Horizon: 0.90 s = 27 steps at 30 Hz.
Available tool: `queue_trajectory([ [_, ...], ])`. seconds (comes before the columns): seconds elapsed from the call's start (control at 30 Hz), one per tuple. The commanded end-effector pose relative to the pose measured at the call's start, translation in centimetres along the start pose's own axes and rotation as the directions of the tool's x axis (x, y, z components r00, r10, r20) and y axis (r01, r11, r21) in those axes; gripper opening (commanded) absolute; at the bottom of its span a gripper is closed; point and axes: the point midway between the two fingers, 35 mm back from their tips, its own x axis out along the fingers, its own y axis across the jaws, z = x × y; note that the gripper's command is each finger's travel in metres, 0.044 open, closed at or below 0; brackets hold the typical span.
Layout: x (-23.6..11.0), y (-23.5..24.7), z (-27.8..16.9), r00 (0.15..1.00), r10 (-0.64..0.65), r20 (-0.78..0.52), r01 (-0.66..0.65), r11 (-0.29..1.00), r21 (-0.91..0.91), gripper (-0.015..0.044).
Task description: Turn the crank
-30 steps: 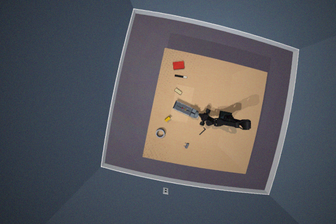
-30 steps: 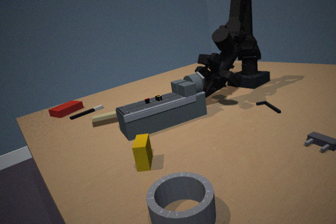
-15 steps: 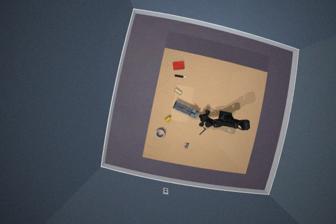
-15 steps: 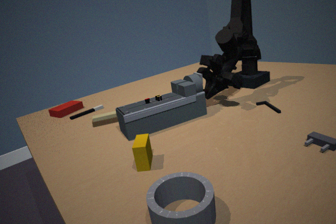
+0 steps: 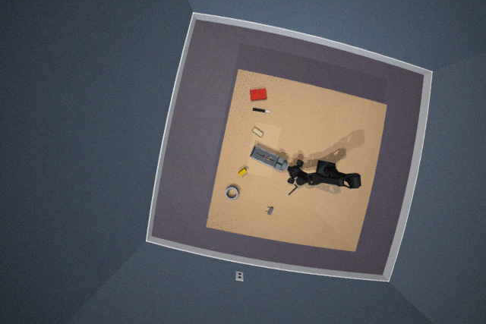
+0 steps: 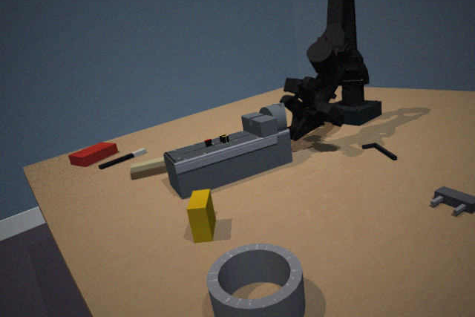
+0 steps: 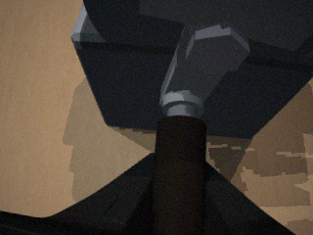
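The gripper (image 7: 179,222) is closed tight on the dark handle (image 7: 180,176) of the crank (image 7: 203,66), at the end of the grey machine (image 6: 230,159) nearest the arm's base (image 6: 368,112) on the counter (image 6: 345,229). On the machine's top, the red pointer (image 6: 208,141) sits just beside the brass zero marks (image 6: 224,138).

Arm (image 6: 337,56) is matte black throughout, chunky blocky links with rounded joint housings. Square dark pedestal (image 6: 374,108) underneath. No visible cables or markings.
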Motion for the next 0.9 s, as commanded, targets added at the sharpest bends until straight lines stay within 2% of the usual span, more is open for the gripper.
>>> queue_trajectory([
  [0.0,-0.14,0.9,0.11,1.0,0.027,-0.001,-0.027,1.0,-0.004,0.0],
  [0.87,-0.55,1.59,0.51,1.0,0.027,-0.001,-0.027,1.0,-0.003,0.0],
])
